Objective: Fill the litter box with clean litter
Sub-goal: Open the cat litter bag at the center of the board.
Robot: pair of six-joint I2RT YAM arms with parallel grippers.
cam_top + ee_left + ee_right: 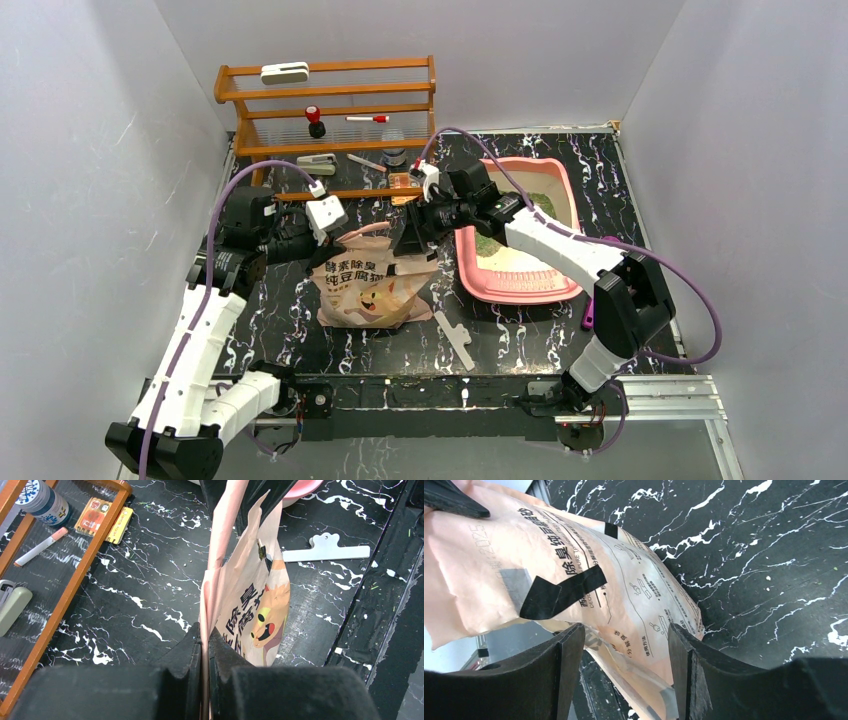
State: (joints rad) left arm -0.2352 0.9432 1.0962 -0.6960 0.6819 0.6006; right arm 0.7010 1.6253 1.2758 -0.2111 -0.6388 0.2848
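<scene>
The left gripper (204,645) was clenched on the litter bag's (365,285) top edge. The right gripper (624,636) straddled its side, jaws apart. To my eye it should bite squarely before tipping toward the litter box (510,293) alongside, where clean litter (545,207) lay patchy.

I see black, white-veined tabletop (520,335). Wooden shelf rack (325,95) stands at far left corner. Pink litter box (520,292) sits far right. Cat-printed bag (372,285) stands mid-table, left of litter box. White bag clip (455,338) lies flat near front edge. Purple scoop (588,312) at right edge, by litter box's near corner.
</scene>
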